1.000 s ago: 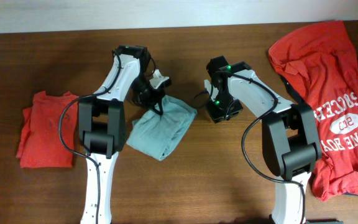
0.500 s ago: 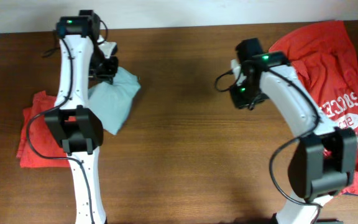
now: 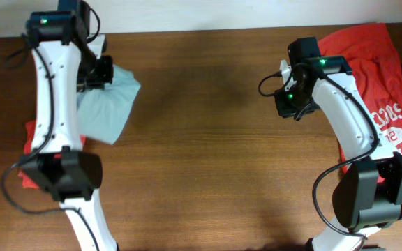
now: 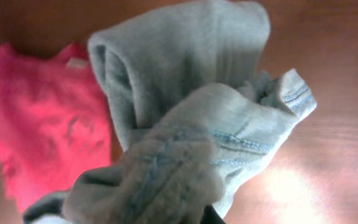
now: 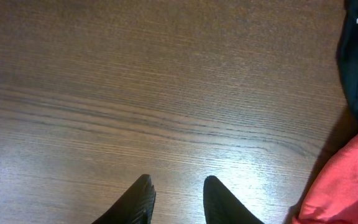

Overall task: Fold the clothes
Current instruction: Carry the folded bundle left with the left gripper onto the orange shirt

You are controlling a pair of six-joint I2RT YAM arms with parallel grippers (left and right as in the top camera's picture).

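Overhead: left gripper (image 3: pixel 98 70) at 10 o'clock, clamped on pale grey-blue T-shirt (image 3: pixel 107 108); right gripper (image 3: pixel 293 106) at 2 o'clock, beside large orange-red T-shirt (image 3: pixel 375 63). Left wrist: small orange-red T-shirt (image 4: pixel 36 118) at 9 o'clock (blurred). Right wrist: jaws narrowly apart, empty.

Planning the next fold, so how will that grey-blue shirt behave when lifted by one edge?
Probably floppy: the grey-blue shirt bunches and droops from the left gripper. Likely light, since one pinch holds it. Its loose layers may unfold.
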